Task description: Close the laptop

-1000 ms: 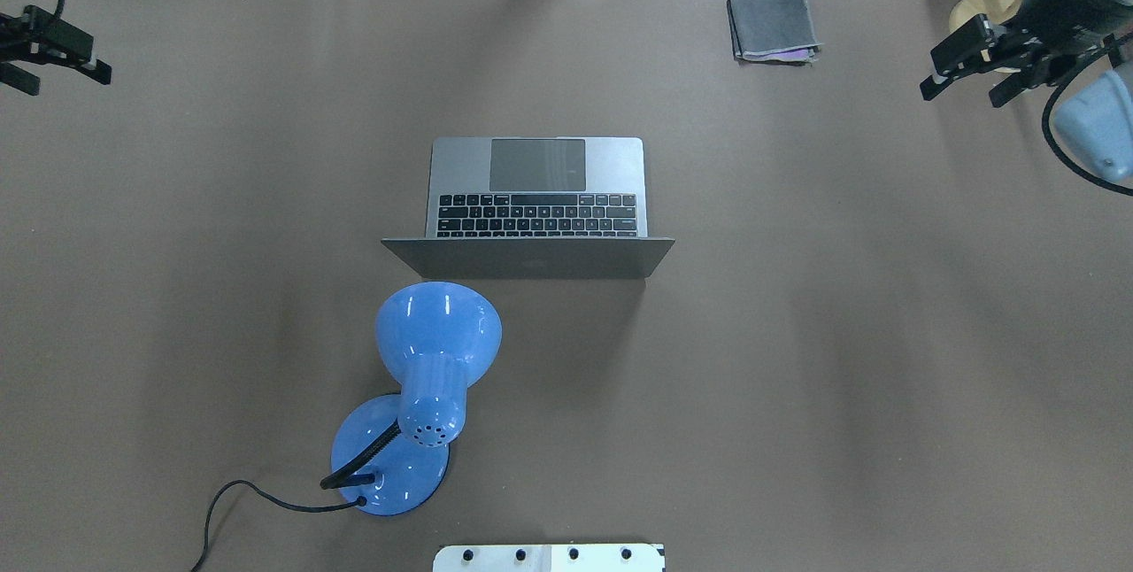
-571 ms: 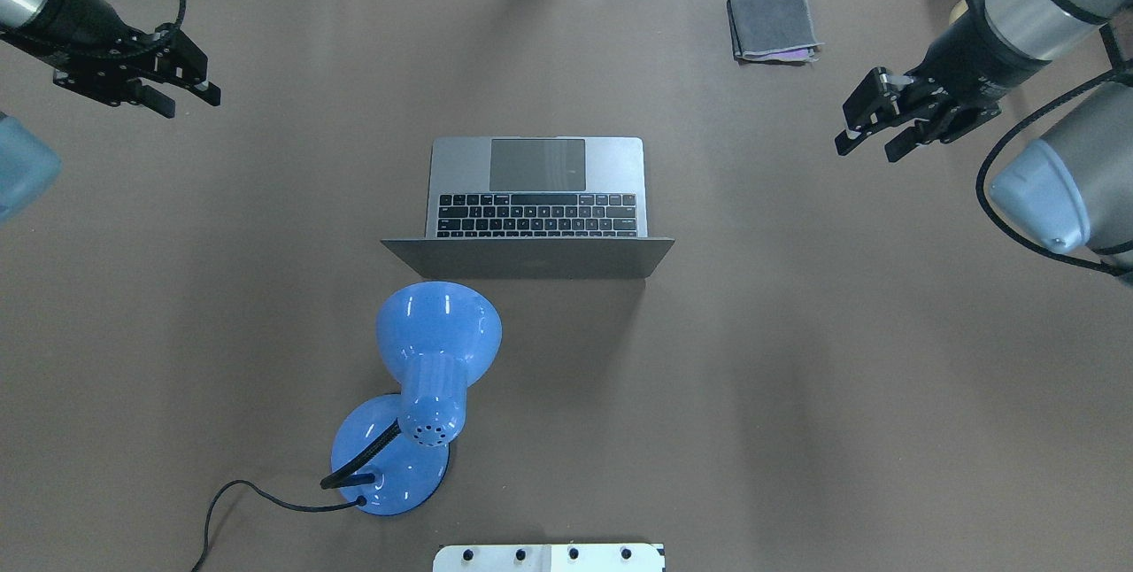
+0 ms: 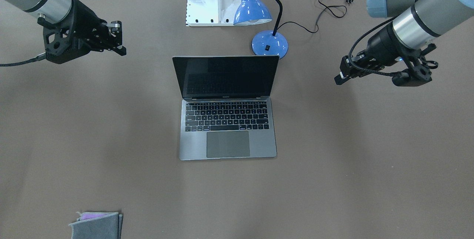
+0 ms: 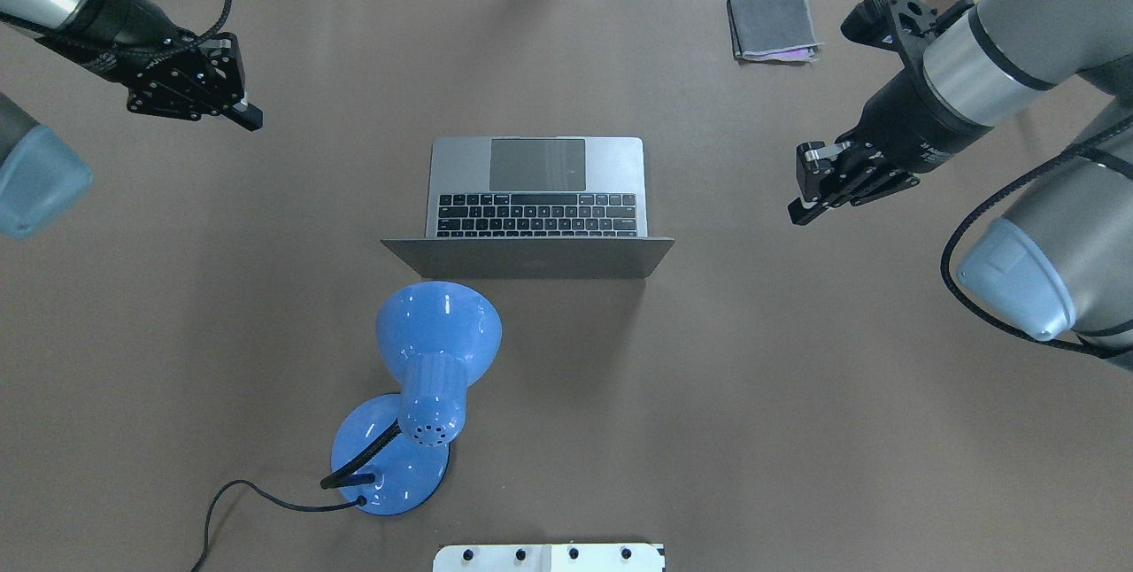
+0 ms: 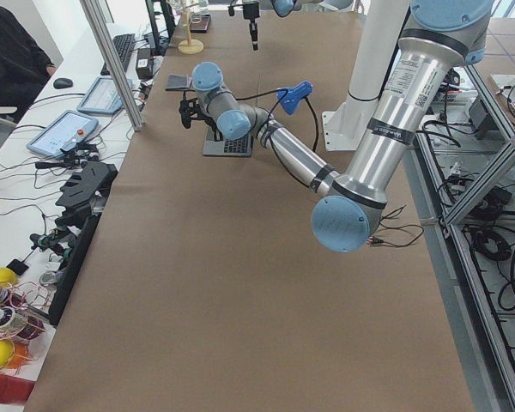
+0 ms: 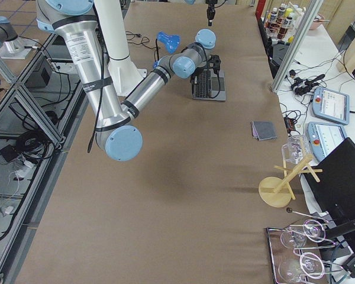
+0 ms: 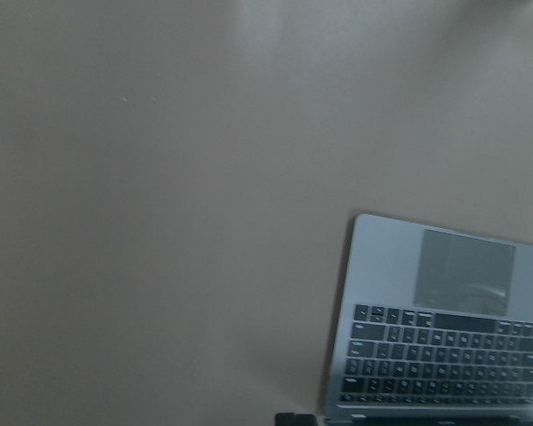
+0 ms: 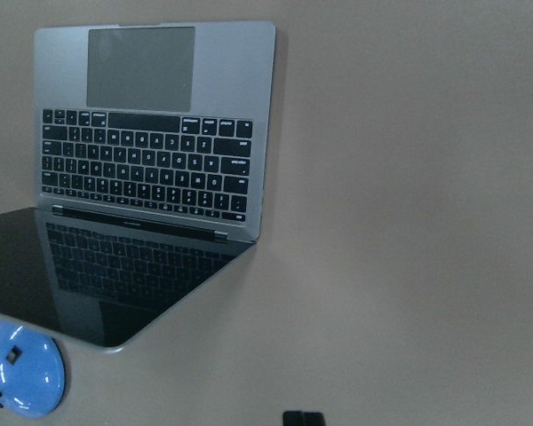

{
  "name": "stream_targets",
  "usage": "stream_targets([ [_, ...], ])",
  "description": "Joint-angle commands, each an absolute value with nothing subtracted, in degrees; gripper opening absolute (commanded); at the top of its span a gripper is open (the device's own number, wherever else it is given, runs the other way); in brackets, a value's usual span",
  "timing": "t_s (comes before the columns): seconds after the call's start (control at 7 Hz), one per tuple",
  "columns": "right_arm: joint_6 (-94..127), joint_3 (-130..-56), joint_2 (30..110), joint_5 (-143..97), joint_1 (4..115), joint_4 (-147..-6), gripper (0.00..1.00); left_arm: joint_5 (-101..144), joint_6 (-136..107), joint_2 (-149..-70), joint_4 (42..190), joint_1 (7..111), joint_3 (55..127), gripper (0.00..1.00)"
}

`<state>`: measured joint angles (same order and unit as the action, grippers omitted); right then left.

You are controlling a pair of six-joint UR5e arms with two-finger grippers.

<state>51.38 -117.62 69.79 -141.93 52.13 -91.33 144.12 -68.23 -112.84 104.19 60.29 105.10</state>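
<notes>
The laptop (image 4: 536, 187) lies open in the middle of the table, keyboard away from me and lid (image 4: 529, 258) upright with the dark screen (image 3: 226, 76) facing away. It also shows in the left wrist view (image 7: 440, 328) and the right wrist view (image 8: 151, 133). My left gripper (image 4: 241, 85) hovers closed and empty left of the laptop, beyond its far corner. My right gripper (image 4: 799, 191) hovers closed and empty to the right, level with the keyboard. In the front view the left gripper (image 3: 339, 71) is on the right and the right gripper (image 3: 119, 38) on the left.
A blue desk lamp (image 4: 438, 324) stands just behind the lid on my side, its base (image 3: 269, 44) near the lid's left corner, its cord (image 4: 230, 501) trailing off. A folded grey cloth (image 4: 772, 26) lies at the far right. A white mount (image 4: 549, 557) sits at the near edge.
Both arms have swung in from the table's outer edges toward the laptop. Both grippers have closed, so the fingers now show together from overhead. The laptop has not moved.
</notes>
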Motion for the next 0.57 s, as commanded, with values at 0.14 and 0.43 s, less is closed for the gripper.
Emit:
stream_targets([
  [0.14,57.80,-119.09,69.70,-140.29,44.24,-88.44,0.00,146.08,-73.92,-112.94,104.24,53.89,106.35,0.00],
  [0.43,59.50,-118.92,69.70,-137.30,40.18,-87.28,0.00,143.72,-73.92,-112.59,104.24,49.50,106.17,0.00],
])
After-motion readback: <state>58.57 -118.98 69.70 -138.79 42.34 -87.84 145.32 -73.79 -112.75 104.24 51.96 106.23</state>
